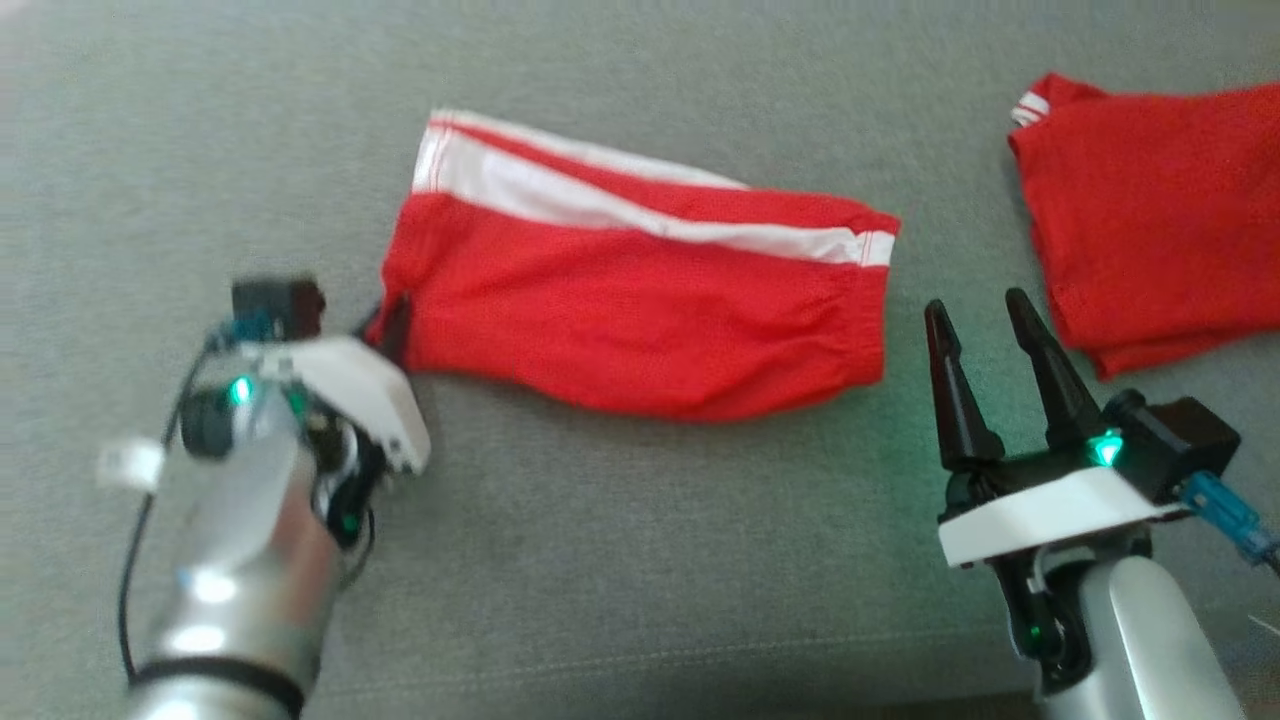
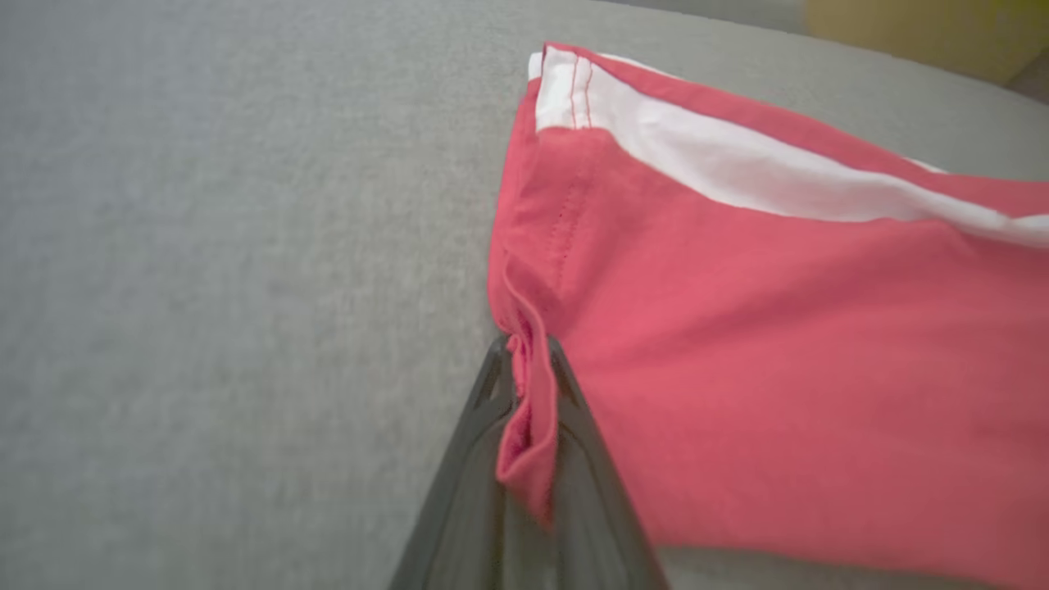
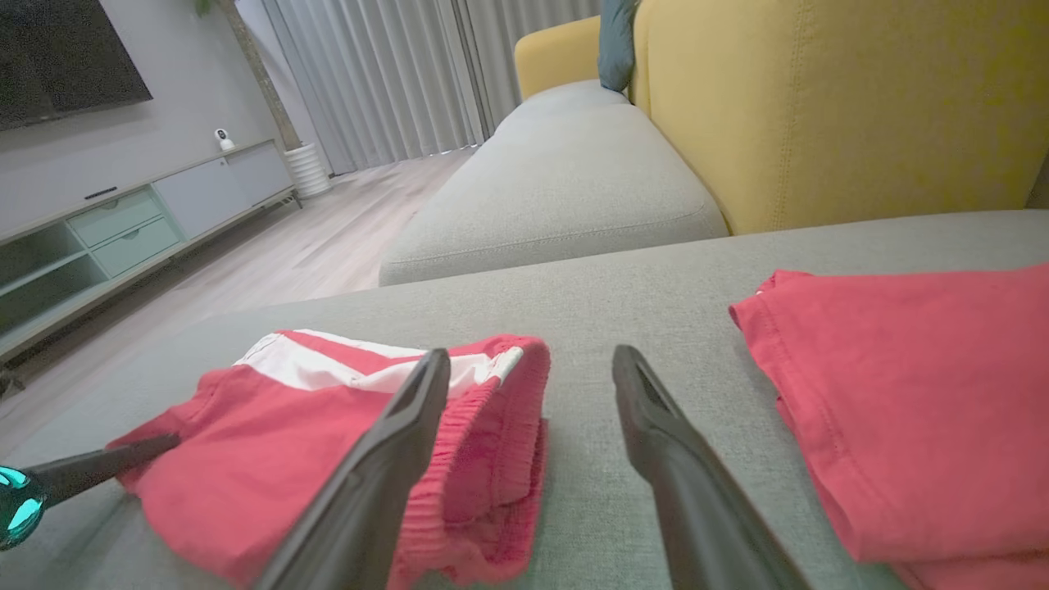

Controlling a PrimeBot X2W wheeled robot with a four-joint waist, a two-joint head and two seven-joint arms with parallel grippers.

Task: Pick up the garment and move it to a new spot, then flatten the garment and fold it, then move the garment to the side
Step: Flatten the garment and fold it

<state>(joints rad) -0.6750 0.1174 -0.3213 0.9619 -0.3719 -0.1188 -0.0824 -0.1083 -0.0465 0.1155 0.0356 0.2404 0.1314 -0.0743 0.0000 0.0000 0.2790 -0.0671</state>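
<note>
Red shorts (image 1: 640, 300) lie folded, centre frame, on grey cushion (image 1: 620, 560). L gripper (image 1: 393, 325) pinched shut on their lower-left hem corner, prob. to drag them aside. R gripper (image 1: 978, 318) wide open, holding nothing, just right of waistband. Other red garment (image 1: 1160, 220) upper right. No legible brand/text.

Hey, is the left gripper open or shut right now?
Shut: the left gripper pinches a corner of the red shorts between its fingers.
</note>
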